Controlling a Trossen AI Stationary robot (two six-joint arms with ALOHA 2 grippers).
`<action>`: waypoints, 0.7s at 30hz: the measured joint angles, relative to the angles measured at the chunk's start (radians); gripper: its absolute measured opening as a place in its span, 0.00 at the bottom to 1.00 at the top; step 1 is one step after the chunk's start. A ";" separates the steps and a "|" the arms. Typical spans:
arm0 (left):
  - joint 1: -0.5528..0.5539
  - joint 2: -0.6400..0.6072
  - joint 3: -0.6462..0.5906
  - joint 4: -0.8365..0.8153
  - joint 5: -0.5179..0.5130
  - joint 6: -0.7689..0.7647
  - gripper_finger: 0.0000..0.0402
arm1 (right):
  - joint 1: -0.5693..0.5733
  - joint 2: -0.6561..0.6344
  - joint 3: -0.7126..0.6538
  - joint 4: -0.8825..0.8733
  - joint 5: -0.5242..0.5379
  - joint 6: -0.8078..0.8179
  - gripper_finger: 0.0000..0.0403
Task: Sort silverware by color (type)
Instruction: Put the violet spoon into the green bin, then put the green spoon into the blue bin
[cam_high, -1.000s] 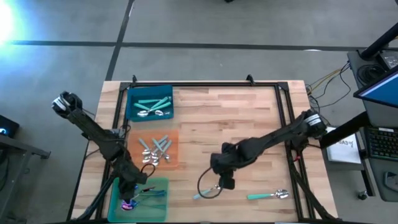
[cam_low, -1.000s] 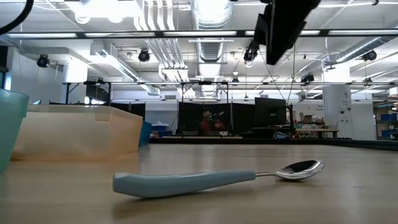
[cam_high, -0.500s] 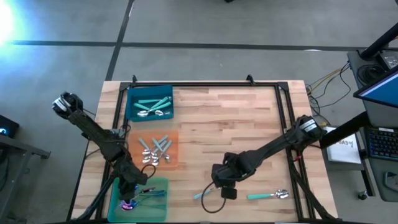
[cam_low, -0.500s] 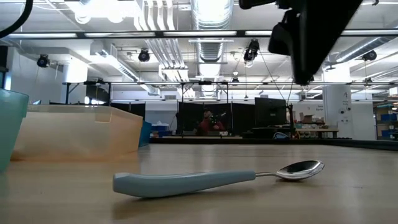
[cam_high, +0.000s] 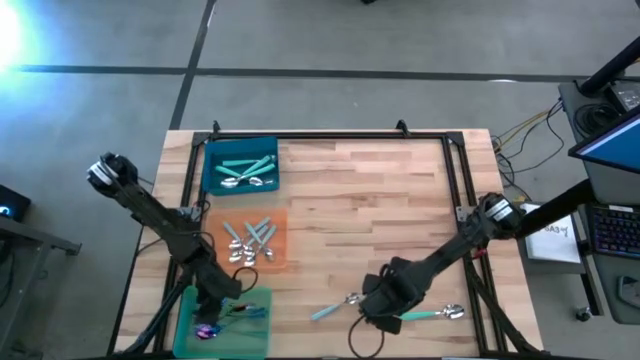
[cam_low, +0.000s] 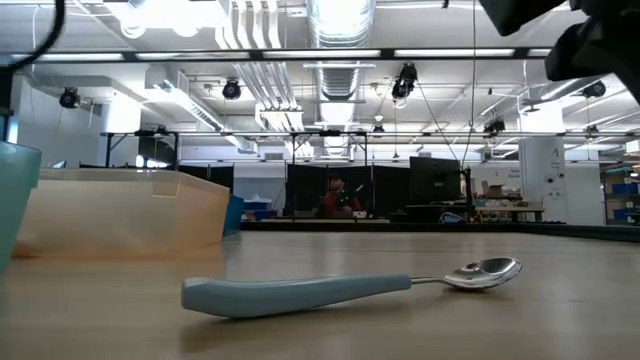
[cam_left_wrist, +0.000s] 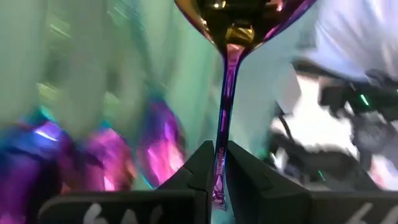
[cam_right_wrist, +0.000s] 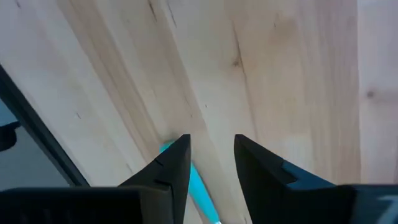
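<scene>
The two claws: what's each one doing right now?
Left gripper: shut on the purple spoon.
Right gripper: open, holding nothing, above the teal spoon.

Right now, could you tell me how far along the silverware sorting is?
Mostly done: teal-handled spoons lie in the blue bin, silver pieces in the orange bin, iridescent ones in the green bin. In hand: the left gripper is shut on an iridescent spoon in the green bin. Left: two teal-handled spoons on bare table, with the open right gripper over one.

L arm low at near-left corner, fingers (cam_left_wrist: 205, 163) pinched shut; R arm near front edge, fingers (cam_right_wrist: 177, 158) apart.
</scene>
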 joint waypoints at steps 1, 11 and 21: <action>0.002 0.016 0.000 -0.002 -0.037 -0.005 0.04 | 0.010 0.000 0.000 -0.004 0.000 0.017 0.28; -0.006 0.124 0.136 -0.068 -0.087 0.054 0.04 | 0.105 0.000 -0.007 -0.012 -0.067 0.197 0.19; -0.008 0.191 0.408 -0.435 -0.129 0.215 0.33 | 0.200 0.000 -0.145 0.033 -0.077 0.234 0.26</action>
